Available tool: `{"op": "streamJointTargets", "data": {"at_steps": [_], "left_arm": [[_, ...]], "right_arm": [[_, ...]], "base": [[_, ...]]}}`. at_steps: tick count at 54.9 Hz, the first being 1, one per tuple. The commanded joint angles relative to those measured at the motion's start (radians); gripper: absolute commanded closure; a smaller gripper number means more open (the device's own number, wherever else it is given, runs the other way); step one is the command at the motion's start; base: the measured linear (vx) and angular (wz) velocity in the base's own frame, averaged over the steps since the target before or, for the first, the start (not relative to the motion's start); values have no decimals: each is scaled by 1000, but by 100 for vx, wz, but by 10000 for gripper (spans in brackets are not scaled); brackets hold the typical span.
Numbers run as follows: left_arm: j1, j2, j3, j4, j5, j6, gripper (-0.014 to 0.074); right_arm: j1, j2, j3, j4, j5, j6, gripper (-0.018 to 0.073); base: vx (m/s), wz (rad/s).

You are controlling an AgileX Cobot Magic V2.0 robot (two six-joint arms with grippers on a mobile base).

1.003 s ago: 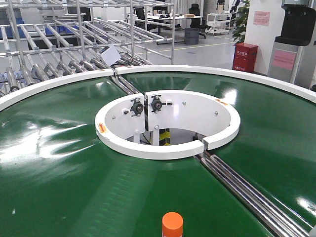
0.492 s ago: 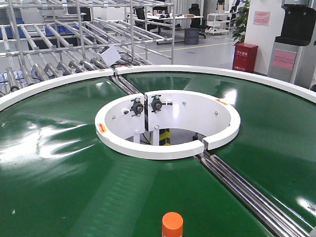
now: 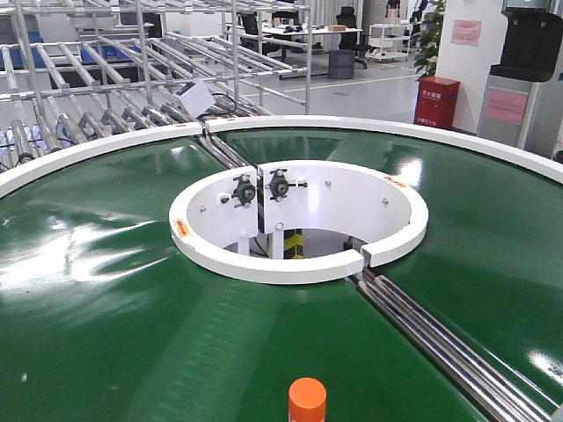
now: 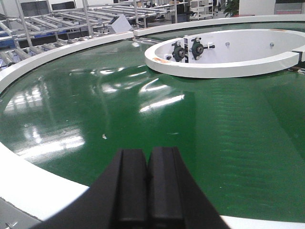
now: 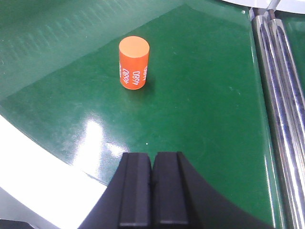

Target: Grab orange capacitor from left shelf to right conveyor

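The orange capacitor (image 5: 133,62) stands upright on the green belt of the right conveyor (image 5: 200,95), white "4680" on its side. In the front view only the orange capacitor's top (image 3: 307,399) shows, at the bottom edge of the conveyor (image 3: 106,290). My right gripper (image 5: 152,160) is shut and empty, well short of the capacitor, above the belt near the white rim (image 5: 33,162). My left gripper (image 4: 147,155) is shut with nothing in it, hanging over the conveyor's near edge (image 4: 38,186). The left shelf is out of view.
A white ring hub (image 3: 299,220) sits at the turntable's middle. Steel rollers (image 3: 449,343) cut across the belt toward the right front; they also show as shiny bars (image 5: 281,95) right of the capacitor. Bare steel roller racks (image 3: 114,97) stand behind the conveyor.
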Motion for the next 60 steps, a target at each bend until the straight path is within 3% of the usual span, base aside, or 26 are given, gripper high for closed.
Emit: {"op": "streamJointTargets", "data": {"at_steps": [1, 15, 22, 31, 43, 55, 60], "left_arm": [[-6, -12, 32, -4, -83, -2, 602], [-6, -12, 32, -4, -83, -2, 602], [-6, -12, 32, -4, -83, -2, 602], [-6, -12, 32, -4, -83, -2, 602], [-6, -12, 32, -4, -83, -2, 602], [-6, -12, 32, -4, -83, -2, 602], [-6, -12, 32, -4, -83, -2, 602]], "right_arm": [[1, -6, -27, -13, -68, -8, 570], [1, -15, -27, -26, -67, -10, 571], [-51, -65, -20, -35, -77, -12, 569], [-212, -220, 140, -108, -293, -9, 567], [-405, -538, 490, -102, -631, -3, 567], [-458, -753, 725, -98, -790, 8, 567], [-450, -760, 728, -102, -763, 19, 567]], "base": [[0, 0], [0, 0], [0, 0], [0, 0], [0, 0], [0, 0], [0, 0]]}}
